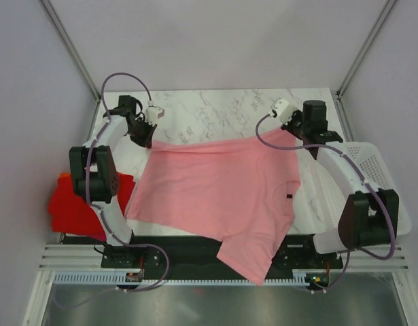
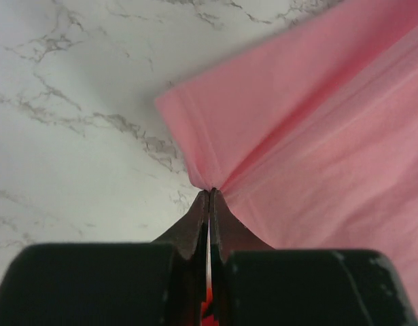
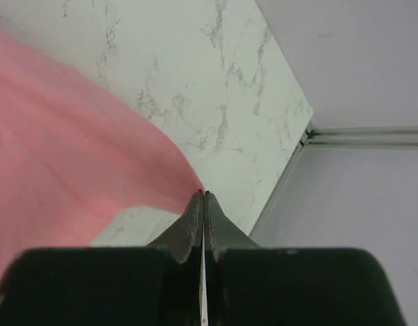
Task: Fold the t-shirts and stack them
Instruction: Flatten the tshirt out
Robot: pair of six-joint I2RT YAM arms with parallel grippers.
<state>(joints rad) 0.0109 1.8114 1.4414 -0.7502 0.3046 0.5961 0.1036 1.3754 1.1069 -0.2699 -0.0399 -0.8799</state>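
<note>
A light pink t-shirt (image 1: 219,193) is stretched out over the marble table, its lower part hanging past the near edge. My left gripper (image 1: 146,138) is shut on its far left corner, seen pinched at the fingertips in the left wrist view (image 2: 209,192). My right gripper (image 1: 295,133) is shut on its far right corner, where the pink cloth (image 3: 93,176) meets the fingertips (image 3: 203,195). A folded red t-shirt (image 1: 73,207) lies at the left edge with an orange one (image 1: 64,177) showing behind it, partly hidden by the left arm.
A white perforated basket (image 1: 372,176) stands at the right edge under the right arm. The marble table (image 1: 215,112) ends at grey walls behind and at both sides. A black rail and cable tray run along the near edge.
</note>
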